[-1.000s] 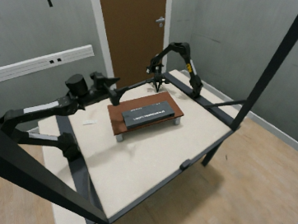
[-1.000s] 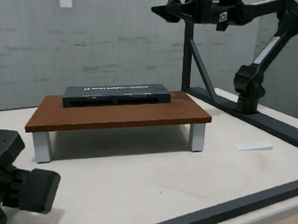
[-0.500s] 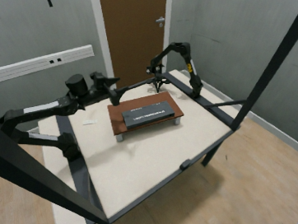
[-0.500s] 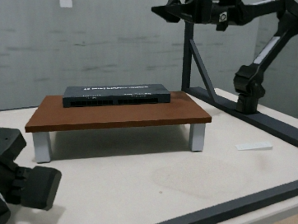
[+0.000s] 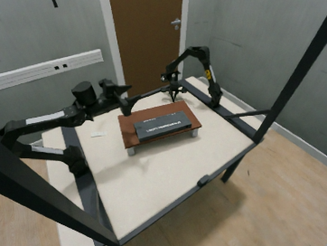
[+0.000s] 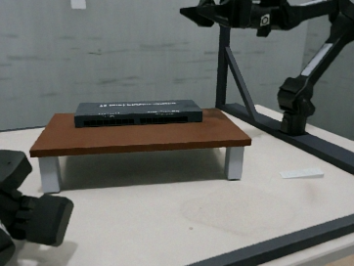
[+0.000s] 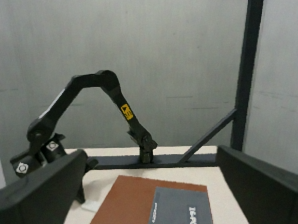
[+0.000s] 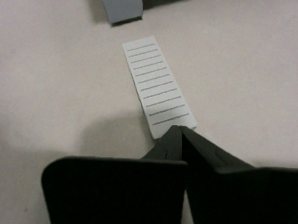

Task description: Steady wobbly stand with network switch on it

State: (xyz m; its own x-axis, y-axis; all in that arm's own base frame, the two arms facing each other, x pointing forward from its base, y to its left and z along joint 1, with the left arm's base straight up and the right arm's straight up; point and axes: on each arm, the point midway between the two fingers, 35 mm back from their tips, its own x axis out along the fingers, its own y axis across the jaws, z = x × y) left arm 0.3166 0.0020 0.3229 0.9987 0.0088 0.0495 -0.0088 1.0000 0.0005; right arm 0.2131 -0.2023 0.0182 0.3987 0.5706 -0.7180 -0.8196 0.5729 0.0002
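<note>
L jaws (image 5: pixel 128 99) (image 6: pixel 198 14) wide open, empty; R jaws shut, empty, at wedge's (image 8: pixel 159 87) end.

Gray walls, brown door (image 5: pixel 146 41), pale wood floor (image 5: pixel 221 203)

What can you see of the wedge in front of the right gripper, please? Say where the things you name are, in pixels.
The wedge (image 8: pixel 159 86) is a pale, narrow strip with a matte look, ruled crosswise with dark lines along its top. It lies flat on the table (image 8: pixel 240 75), its far, thinner-looking end pointing towards a grey stand leg (image 8: pixel 124 10) but short of it. Its thicker near end is at the fingertips of the closed right gripper (image 8: pixel 181 129); whether they touch it, I cannot tell.
</note>
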